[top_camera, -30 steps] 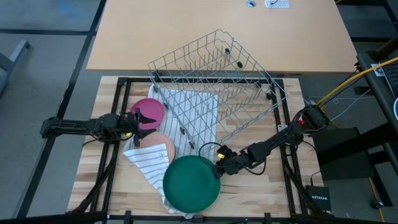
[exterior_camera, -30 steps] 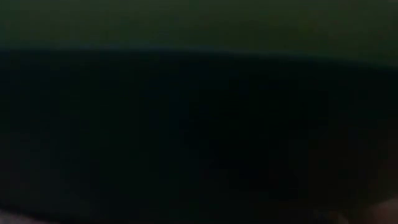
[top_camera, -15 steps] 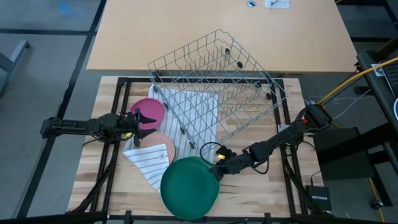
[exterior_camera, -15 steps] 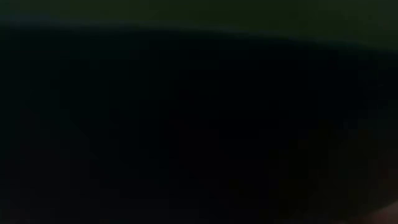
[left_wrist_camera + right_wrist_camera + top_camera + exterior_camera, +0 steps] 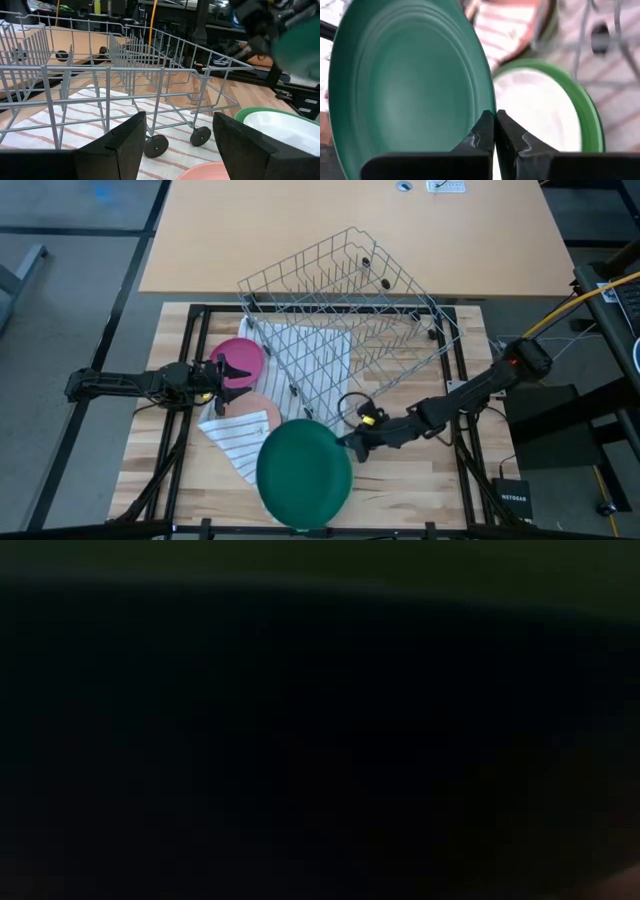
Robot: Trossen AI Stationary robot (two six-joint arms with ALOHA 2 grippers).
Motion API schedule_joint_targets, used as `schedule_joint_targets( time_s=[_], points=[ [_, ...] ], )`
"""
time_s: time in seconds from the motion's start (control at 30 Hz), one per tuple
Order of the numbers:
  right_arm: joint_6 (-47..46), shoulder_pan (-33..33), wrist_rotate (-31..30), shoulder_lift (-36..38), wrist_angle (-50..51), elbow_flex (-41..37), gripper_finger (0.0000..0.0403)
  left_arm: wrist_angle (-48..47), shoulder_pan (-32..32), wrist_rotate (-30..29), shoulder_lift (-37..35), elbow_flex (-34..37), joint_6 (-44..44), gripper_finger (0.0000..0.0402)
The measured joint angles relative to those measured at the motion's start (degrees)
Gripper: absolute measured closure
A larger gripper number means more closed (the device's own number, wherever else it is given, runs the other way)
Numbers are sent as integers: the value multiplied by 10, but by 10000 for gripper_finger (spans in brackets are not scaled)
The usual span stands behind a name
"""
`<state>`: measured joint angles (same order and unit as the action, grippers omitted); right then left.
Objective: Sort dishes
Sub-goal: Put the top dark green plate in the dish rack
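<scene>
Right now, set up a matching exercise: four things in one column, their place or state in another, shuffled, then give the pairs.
Things:
1. dark green plate
2. magenta plate
3. wire rack
4. light green plate

Places or states:
A. tilted over the striped cloth
B. pinched at its rim by the right end effector
C. white inside, lying below the lifted plate
D. beside the open left end effector

Pairs: 1-B, 2-D, 3-A, 4-C
</scene>
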<state>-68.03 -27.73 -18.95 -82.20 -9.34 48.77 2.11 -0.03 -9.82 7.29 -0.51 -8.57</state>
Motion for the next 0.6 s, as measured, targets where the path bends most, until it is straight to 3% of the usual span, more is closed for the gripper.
schedule_joint_targets(
  time_s=[0.3, 0.6],
  points=[
    [124, 8, -118, 113, 5, 0, 400, 0, 0, 0, 0, 0, 0, 183],
    [321, 58, -297, 209, 3, 1, 401, 0, 0, 0, 0, 0, 0, 183]
  ],
)
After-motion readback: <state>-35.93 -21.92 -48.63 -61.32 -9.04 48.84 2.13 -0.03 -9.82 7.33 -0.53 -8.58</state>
